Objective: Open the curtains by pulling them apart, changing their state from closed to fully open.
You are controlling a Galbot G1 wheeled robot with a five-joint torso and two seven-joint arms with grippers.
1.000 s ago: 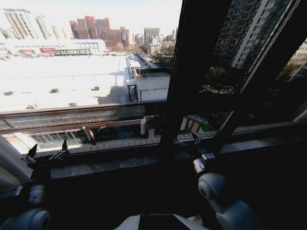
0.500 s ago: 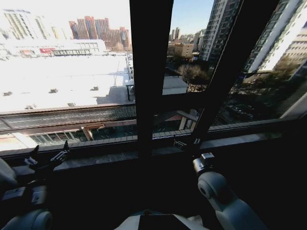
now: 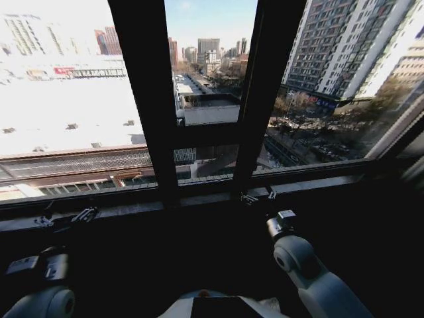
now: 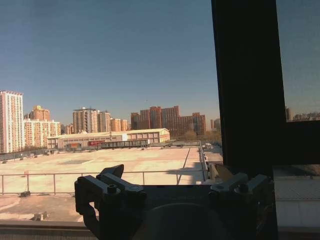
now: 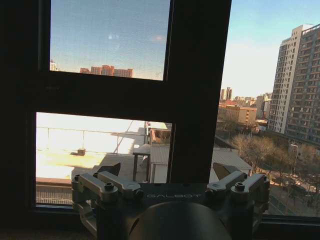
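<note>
Both pincers are being held up near the window sill (image 3: 311, 185), and nothing is being gripped by either one. The left pincer (image 3: 66, 218) is being shown down by the sill's left end in the head view, mostly swallowed by shadow there; from its own wrist camera the left pincer (image 4: 172, 187) is being seen spread apart with bare air between the fingers. The right pincer (image 3: 258, 196) is being parked at the sill just below the black window frame bars (image 3: 149, 99), and in the right wrist view it (image 5: 170, 180) is likewise being seen spread wide, released. The curtains can't be made out anywhere across the glass, but a light one can be made out bunched at the window's right edge. The lower wall is being lost in darkness.
</note>
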